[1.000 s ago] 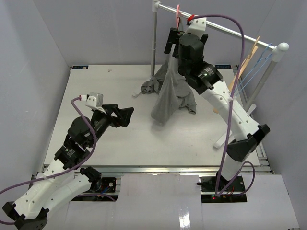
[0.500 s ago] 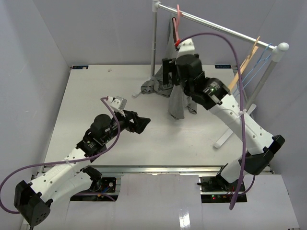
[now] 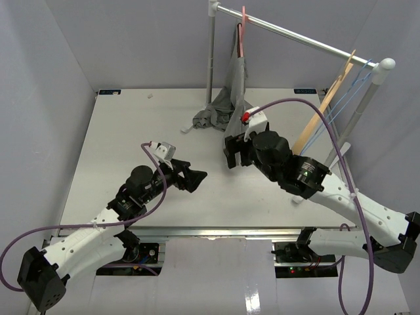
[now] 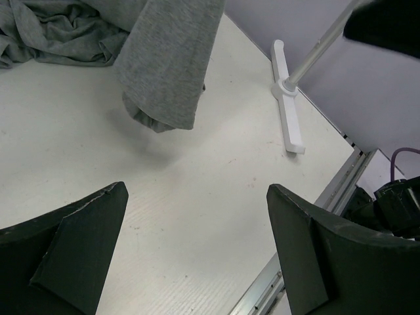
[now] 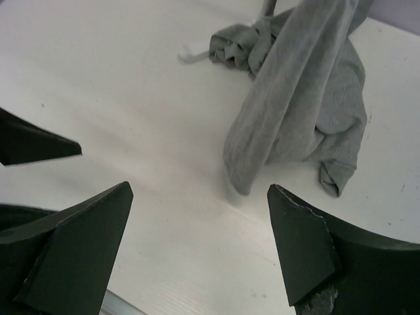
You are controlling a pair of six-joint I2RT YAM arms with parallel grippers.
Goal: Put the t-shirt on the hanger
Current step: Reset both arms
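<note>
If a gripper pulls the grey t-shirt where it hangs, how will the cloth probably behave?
Probably floppy: the t-shirt drapes in a narrow strip below the hanger and bunches in folds on the table. It seems to hang only on that thin hanger, so a pull may slide it off.

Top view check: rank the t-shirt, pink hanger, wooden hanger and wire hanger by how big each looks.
1. t-shirt
2. wooden hanger and wire hanger, which look about alike
3. pink hanger, of which only a thin strip shows

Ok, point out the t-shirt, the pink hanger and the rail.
t-shirt (image 3: 234, 79), top view, on its hanging fold.
pink hanger (image 3: 243, 36), top view, on its neck.
rail (image 3: 295, 35), top view, on its bare middle.
</note>
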